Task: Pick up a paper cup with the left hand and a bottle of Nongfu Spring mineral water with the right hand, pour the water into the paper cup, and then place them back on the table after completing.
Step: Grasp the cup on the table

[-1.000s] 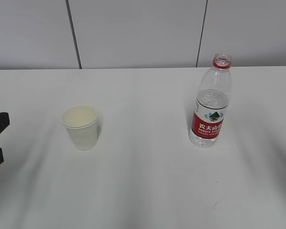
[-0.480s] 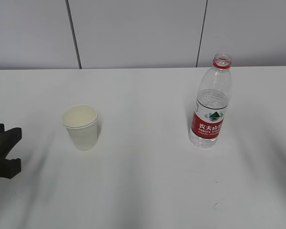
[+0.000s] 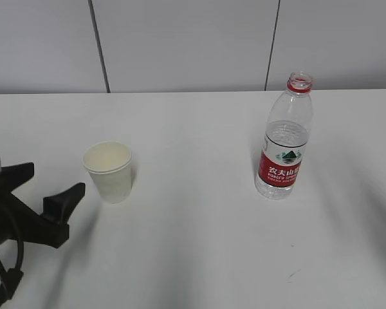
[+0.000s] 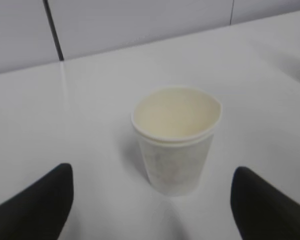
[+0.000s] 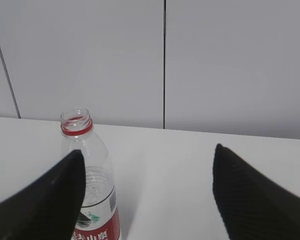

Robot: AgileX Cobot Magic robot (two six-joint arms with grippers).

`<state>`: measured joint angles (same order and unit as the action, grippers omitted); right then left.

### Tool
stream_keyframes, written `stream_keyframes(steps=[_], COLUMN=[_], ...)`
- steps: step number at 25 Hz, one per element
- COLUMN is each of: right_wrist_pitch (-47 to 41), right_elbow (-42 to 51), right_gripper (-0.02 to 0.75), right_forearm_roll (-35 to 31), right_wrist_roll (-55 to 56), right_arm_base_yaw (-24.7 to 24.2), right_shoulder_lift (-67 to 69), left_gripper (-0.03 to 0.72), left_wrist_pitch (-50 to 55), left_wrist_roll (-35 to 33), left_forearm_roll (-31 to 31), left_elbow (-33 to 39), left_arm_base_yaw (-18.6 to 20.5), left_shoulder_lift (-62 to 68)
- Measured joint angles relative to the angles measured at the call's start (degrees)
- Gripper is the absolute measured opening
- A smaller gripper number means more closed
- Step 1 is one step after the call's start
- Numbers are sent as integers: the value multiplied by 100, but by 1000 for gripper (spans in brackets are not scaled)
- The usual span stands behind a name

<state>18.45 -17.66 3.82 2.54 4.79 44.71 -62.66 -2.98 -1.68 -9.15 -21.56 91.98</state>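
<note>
Left of the white paper cup [image 3: 108,170], the black left hand [image 3: 48,196] has pushed in, fingers spread, not touching yet. Right hand [image 5: 147,192] spread too, near the clear red-labelled bottle [image 3: 284,138] standing far right on the white table [image 3: 193,244].

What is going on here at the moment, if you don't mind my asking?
Two arms are setting up to pour water. The left gripper is open and close to the paper cup, which stands upright and looks empty on the table. The right gripper is open too, facing the uncapped bottle, which stands partly filled. Neither thing is held yet.
</note>
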Motion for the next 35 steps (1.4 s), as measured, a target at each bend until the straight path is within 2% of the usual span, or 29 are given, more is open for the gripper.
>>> stream_keyframes(steps=[9,24,35], right_wrist_pitch=[180,189,189], right_elbow=[0,0,0], right_gripper=[587,587,587], right_forearm_roll=[4,4,4], right_wrist_roll=[0,0,0], right_arm_base_yaw=[0,0,0], right_shoulder_lift=[0,0,0], left_gripper=[598,594,585], left_wrist_pitch=[-239,-275,-286], left_wrist_roll=[298,636,674], left_forearm_roll=[-484,-470,-369], left_elbow=[-533,-2056,-2448], left_arm_base_yaw=[-38,-57,-57], left_shoulder_lift=[1735,2750,3085])
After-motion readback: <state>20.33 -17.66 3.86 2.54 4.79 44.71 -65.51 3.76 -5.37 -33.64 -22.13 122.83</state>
